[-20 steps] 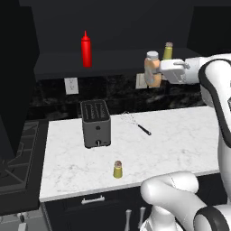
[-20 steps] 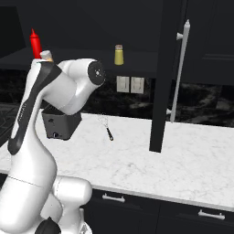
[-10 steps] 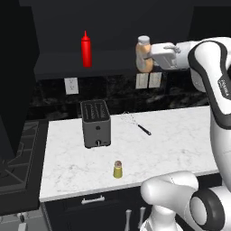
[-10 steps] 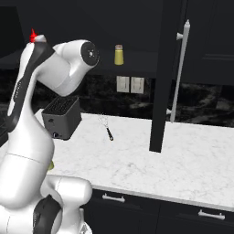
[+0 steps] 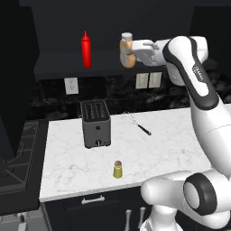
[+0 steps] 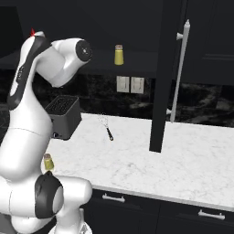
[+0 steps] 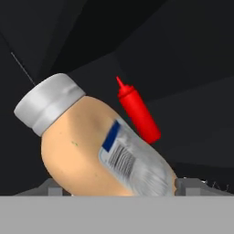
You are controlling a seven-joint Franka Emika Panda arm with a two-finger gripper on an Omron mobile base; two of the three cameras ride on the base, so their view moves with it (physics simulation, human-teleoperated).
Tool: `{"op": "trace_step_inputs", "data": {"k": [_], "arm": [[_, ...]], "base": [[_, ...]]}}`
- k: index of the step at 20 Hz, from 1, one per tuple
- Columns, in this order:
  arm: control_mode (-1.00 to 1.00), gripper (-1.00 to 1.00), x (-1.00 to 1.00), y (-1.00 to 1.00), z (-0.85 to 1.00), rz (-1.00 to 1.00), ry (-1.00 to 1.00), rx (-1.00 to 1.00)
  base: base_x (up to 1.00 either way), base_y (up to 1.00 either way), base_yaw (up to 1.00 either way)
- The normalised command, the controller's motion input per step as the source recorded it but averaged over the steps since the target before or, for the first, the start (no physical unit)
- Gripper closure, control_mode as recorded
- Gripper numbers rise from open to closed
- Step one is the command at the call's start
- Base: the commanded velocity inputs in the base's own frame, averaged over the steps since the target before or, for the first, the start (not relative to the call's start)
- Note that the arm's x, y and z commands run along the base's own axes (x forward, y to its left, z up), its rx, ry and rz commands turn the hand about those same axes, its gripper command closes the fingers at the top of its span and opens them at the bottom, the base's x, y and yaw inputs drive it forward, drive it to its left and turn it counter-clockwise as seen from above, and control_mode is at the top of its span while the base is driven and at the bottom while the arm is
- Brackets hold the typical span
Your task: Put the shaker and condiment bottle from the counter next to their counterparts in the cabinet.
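Condiment bottle [image 5: 127,49]: squat orange-tan bottle with a whitish cap and a pale label, held up in the air at the height of the cabinet shelf, upright in the left base view. In the hand view it leans over, cap to the upper left, label with a barcode facing the camera.
Gripper [image 5: 131,50]: at the end of the white arm, reaching left toward the shelf; its 2 fingers stand wide apart and clasp the condiment bottle by its body.
Red squeeze bottle [image 5: 86,48]: tall, with a pointed nozzle, upright on the shelf, left of the held bottle and apart from it. In the hand view it shows just behind and right of the bottle.
Cabinet [image 5: 58,67]: wide, near-black, with 1 long open shelf on the far wall above the counter.
Shaker on the shelf [image 6: 119,55]: small yellow-olive one with a tan cap, upright on the shelf, seen in the right base view.
Shaker on the counter [image 5: 117,169]: small yellow-olive, brownish cap, upright near the front edge.
Counter [image 5: 171,135]: white marbled stone with grey veins.
Toaster [image 5: 95,123]: dark, 2 slots, on the counter's far left part, behind the counter shaker.
Whisk [image 5: 136,123]: lies flat, right of the toaster.
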Motion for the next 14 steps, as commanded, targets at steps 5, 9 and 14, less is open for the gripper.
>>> {"op": "trace_step_inputs", "data": {"k": [5, 9, 14], "arm": [[-1.00, 1.00, 0.63, 0.26, -0.01, 0.00, 0.03, 0.00], [-1.00, 1.00, 0.61, 0.15, -0.07, 0.00, 0.11, 0.00], [-1.00, 1.00, 0.49, 0.12, -0.06, 0.00, 0.07, 0.00]], "base": [[0.00, 0.00, 0.00], [0.00, 0.00, 0.00], [0.00, 0.00, 0.00]]}}
